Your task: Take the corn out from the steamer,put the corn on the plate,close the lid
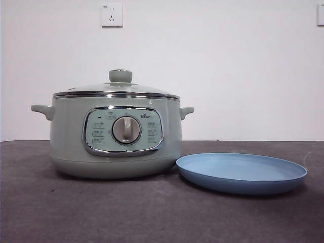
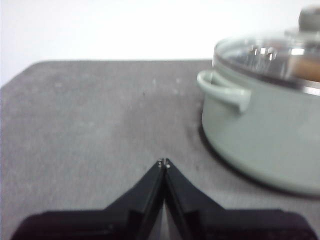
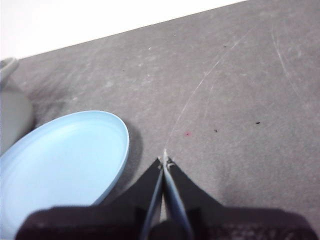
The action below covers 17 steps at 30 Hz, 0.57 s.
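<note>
**Steamer shut, both arms parked off to the sides**

So the steamer [image 1: 116, 136] sits on the grey table [image 1: 152, 212] with the glass lid [image 1: 116, 89] seated on it, knob up. Through the glass in the left wrist view there's something orange-ish inside the steamer, probably the corn [image 2: 306, 69], but it's blurry so I can't say for sure. The plate [image 1: 242, 173] is just beside the steamer on its dial-right side, rim nearly at the steamer's base. Left gripper [image 2: 163, 162] hangs over bare table near the steamer's handle, jaws pressed together. Right gripper [image 3: 164, 161] is out past the plate, away from the steamer, jaws also pressed together
</note>
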### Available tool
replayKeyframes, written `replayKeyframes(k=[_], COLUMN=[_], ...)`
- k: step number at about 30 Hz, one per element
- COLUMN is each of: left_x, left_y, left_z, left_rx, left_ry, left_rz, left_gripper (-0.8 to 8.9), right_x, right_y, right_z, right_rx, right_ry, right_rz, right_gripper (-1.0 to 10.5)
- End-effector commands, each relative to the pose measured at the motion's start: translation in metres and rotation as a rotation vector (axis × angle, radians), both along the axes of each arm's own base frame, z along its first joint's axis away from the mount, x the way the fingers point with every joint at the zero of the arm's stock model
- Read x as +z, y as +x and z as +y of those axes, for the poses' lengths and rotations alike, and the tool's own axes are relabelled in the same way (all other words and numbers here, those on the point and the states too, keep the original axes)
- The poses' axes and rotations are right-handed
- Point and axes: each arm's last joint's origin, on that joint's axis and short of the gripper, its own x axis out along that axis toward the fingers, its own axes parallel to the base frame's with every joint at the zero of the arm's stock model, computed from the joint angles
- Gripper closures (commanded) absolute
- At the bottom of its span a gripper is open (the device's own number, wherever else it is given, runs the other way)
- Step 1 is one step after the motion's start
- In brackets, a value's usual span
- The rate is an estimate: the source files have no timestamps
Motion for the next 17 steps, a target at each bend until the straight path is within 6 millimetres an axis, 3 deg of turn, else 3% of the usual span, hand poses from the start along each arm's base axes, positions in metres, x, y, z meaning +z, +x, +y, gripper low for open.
replayKeyframes(k=[1, 7, 17], left_x=[0.003, 0.026, 0.083], left_y=[0.001, -0.005, -0.019], left_z=[0.000, 0.000, -0.004], left_rx=[0.014, 0.019, -0.067], left_ry=[-0.089, -0.195, -0.223], left_rz=[-0.046, -0.075, -0.091], left_gripper=[8.20, 8.21, 8.20], right_x=[-0.002, 0.013, 0.080], right_y=[0.000, 0.000, -0.004], right_z=[0.000, 0.002, 0.005], right_rx=[-0.013, 0.021, 0.131], right_ry=[0.082, 0.202, 0.195], right_rz=[0.006, -0.060, -0.143], right_gripper=[9.6, 9.6, 9.6])
